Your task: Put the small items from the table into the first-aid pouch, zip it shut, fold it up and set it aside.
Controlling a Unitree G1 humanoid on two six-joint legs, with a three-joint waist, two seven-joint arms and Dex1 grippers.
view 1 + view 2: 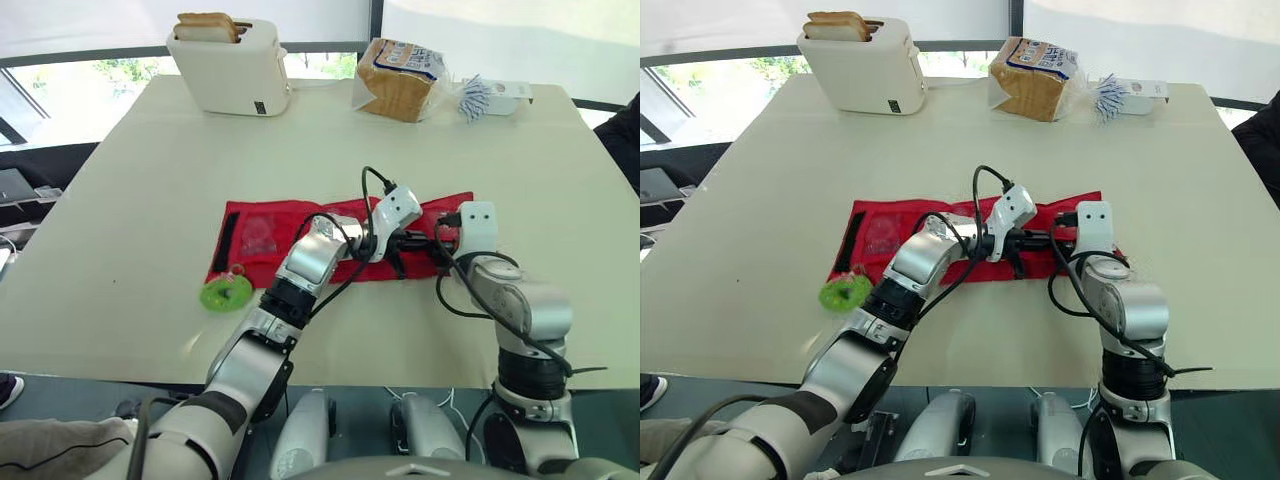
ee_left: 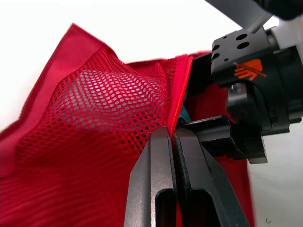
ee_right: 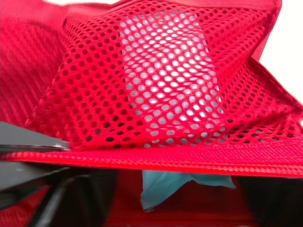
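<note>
Lying lengthwise left to right, red pouch (image 1: 290, 212), left pincer (image 2: 171, 135) clenched on its edge

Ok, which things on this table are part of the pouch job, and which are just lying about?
Job: red mesh first-aid pouch; round green item at its front-left corner; left gripper, fingers shut on the pouch's zip edge.
Lying about: white toaster holding bread slices; bagged bread loaf; small white box.

The left claw (image 2: 171, 135) has black fingers (image 2: 160, 161) against a red pouch (image 1: 262, 235) whose mesh is dotted with round holes. Just beyond the claw shows a pale blue item (image 3: 163, 187); the surface (image 1: 150, 180) is cream.
</note>
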